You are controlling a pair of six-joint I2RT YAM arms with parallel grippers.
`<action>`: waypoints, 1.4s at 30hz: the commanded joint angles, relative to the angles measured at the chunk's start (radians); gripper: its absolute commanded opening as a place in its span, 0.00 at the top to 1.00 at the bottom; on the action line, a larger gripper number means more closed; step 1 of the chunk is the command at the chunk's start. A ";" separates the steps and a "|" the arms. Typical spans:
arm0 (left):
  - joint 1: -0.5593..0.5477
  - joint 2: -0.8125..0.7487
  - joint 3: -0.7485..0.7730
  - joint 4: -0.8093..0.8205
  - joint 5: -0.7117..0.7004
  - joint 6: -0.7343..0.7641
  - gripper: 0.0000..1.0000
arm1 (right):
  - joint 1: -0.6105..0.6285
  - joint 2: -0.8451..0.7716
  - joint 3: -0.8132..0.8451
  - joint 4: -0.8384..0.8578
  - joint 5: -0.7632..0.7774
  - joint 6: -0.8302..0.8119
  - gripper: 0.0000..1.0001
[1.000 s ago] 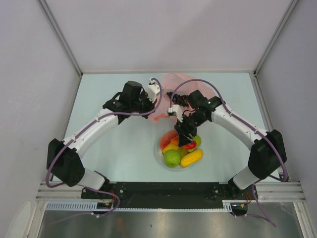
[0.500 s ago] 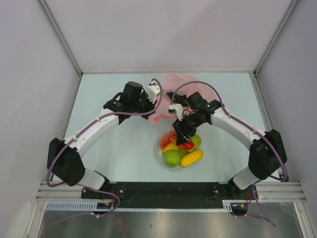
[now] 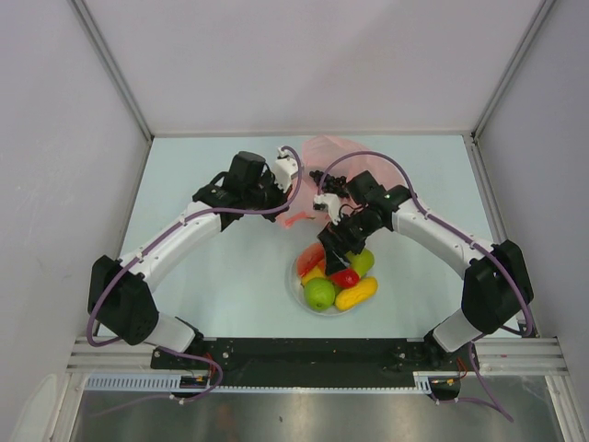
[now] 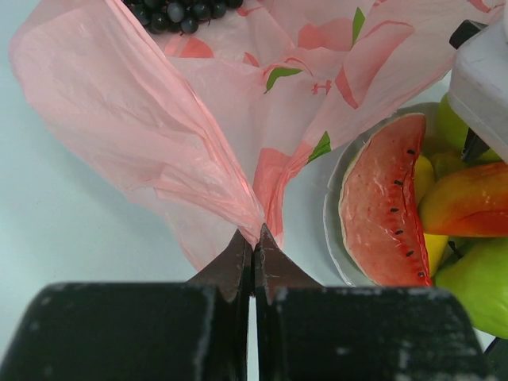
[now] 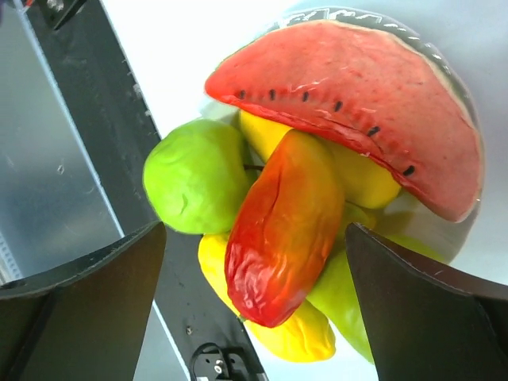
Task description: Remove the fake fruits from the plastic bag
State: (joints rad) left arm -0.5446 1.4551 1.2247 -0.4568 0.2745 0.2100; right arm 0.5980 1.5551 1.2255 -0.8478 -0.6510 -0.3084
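My left gripper is shut on a gathered fold of the pink plastic bag and holds it above the table. A dark grape bunch shows at the bag's far end. My right gripper hangs open over the white plate. A red-orange fruit lies loose between its fingers on top of the pile, touching neither. In that pile are a watermelon slice, a green apple and a yellow oblong fruit.
The plate's rim sits close beside the bag's hanging fold. A black rail runs along the near table edge, just in front of the plate. Grey walls enclose the left, back and right sides.
My right gripper has opened wide and let the red-orange fruit drop onto the pile on the plate. The left gripper has stayed shut on the bag.
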 commanded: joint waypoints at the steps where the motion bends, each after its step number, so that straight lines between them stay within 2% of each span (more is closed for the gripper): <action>1: 0.005 0.007 0.012 0.018 0.025 -0.006 0.99 | -0.047 -0.033 0.072 -0.030 -0.084 -0.081 0.00; 4: 0.005 0.007 0.019 0.015 0.017 0.003 1.00 | -0.118 -0.069 0.127 0.010 -0.174 -0.110 0.00; 6: 0.005 0.008 0.024 0.013 0.017 0.012 1.00 | -0.144 -0.084 0.149 0.097 -0.197 -0.046 0.00; 8: 0.005 0.008 0.029 0.009 0.015 0.022 1.00 | -0.159 -0.078 0.175 0.151 -0.165 0.079 0.00; 13: 0.005 0.007 0.056 -0.003 0.011 0.045 1.00 | -0.190 0.032 0.284 0.184 -0.119 0.103 0.01; 14: 0.005 0.008 0.061 -0.011 0.012 0.048 1.00 | -0.194 0.052 0.302 0.205 -0.077 0.120 0.08; 16: 0.005 0.011 0.075 -0.013 0.022 0.045 1.00 | -0.204 0.094 0.301 0.298 -0.009 0.170 0.14; 17: 0.005 0.014 0.084 -0.014 0.028 0.046 1.00 | -0.204 0.108 0.295 0.334 0.073 0.179 0.21; 19: 0.005 0.022 0.111 -0.022 0.045 0.046 1.00 | -0.211 0.157 0.295 0.412 0.119 0.180 0.32; 20: 0.006 0.025 0.117 -0.023 0.048 0.046 1.00 | -0.221 0.169 0.295 0.443 0.131 0.180 0.42; 23: 0.006 0.030 0.144 -0.025 0.052 0.042 1.00 | -0.221 0.220 0.293 0.470 0.119 0.143 0.52; 25: 0.006 0.034 0.151 -0.016 0.060 0.035 1.00 | -0.218 0.258 0.290 0.463 0.138 0.086 0.55; 27: 0.006 0.039 0.163 -0.011 0.071 0.028 1.00 | -0.225 0.281 0.286 0.454 0.235 0.068 0.55; 29: 0.006 0.048 0.177 -0.013 0.086 0.022 1.00 | -0.263 0.313 0.272 0.481 0.345 0.142 0.55; 31: 0.008 0.079 0.225 -0.011 0.081 0.020 1.00 | -0.363 0.358 0.263 0.495 0.390 0.212 0.56; 33: 0.008 0.125 0.335 -0.013 0.078 0.054 1.00 | -0.438 0.393 0.275 0.518 0.407 0.193 0.56; 38: 0.021 0.364 0.761 -0.137 0.046 0.115 1.00 | -0.489 0.511 0.526 0.516 0.513 0.157 0.54; 42: 0.035 0.383 0.854 -0.094 0.084 0.095 1.00 | -0.475 0.487 0.580 0.584 0.640 0.106 0.50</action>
State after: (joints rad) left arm -0.5293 1.8454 1.9812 -0.5560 0.3202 0.2893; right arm 0.0750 2.1036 1.7103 -0.3729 -0.1497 -0.1547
